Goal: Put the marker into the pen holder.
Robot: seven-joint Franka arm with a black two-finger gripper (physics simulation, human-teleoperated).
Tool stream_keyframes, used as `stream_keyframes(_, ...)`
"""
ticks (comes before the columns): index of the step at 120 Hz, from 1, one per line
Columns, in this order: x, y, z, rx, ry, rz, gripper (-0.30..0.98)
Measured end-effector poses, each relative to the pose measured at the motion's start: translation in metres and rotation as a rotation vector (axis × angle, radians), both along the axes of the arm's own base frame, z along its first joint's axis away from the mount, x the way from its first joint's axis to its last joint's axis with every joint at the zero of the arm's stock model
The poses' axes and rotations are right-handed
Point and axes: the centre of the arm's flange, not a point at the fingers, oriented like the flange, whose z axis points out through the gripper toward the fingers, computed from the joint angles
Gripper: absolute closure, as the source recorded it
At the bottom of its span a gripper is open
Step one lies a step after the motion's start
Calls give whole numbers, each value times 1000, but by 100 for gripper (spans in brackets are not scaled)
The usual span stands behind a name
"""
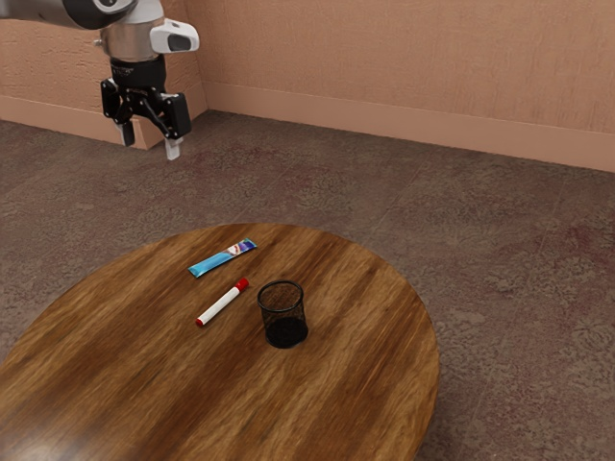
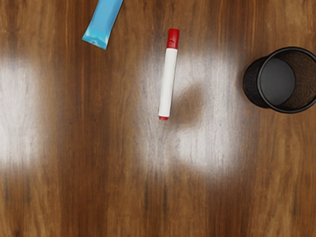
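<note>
One marker [image 2: 168, 79] lying flat, gripper [image 1: 150, 141] spread above

The marker rests on the wooden table [image 1: 115, 355], apart from the black pen holder [image 2: 251, 85], which stands upright to one side; a blue tube [image 1: 222, 258] lies on the other. From my station, I see my arm [image 1: 60, 9] reach in at the exterior view's upper left, its hand raised high, pointing down. The two fingers stand well apart, touching nothing.
</note>
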Motion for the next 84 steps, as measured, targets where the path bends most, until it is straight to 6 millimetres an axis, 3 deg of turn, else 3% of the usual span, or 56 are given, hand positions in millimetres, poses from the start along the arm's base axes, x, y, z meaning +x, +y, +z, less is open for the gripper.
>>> stream_keyframes(18,0,0,-1,-8,2,-2,0)
stream_keyframes(39,-2,14,1,-33,-2,35,0)
stream_keyframes(46,-3,10,4,-26,-9,33,0)
stream_keyframes(52,-17,-1,8,7,-13,12,0)
stream_keyframes(56,-30,-10,-9,25,14,-9,0)
stream_keyframes(62,-56,-18,-62,36,88,-39,0)
stream_keyframes(65,-70,-3,-95,32,130,-19,0)
stream_keyframes(74,-108,71,-193,-1,223,115,0)
stream_keyframes(84,-120,90,-255,-9,233,149,0)
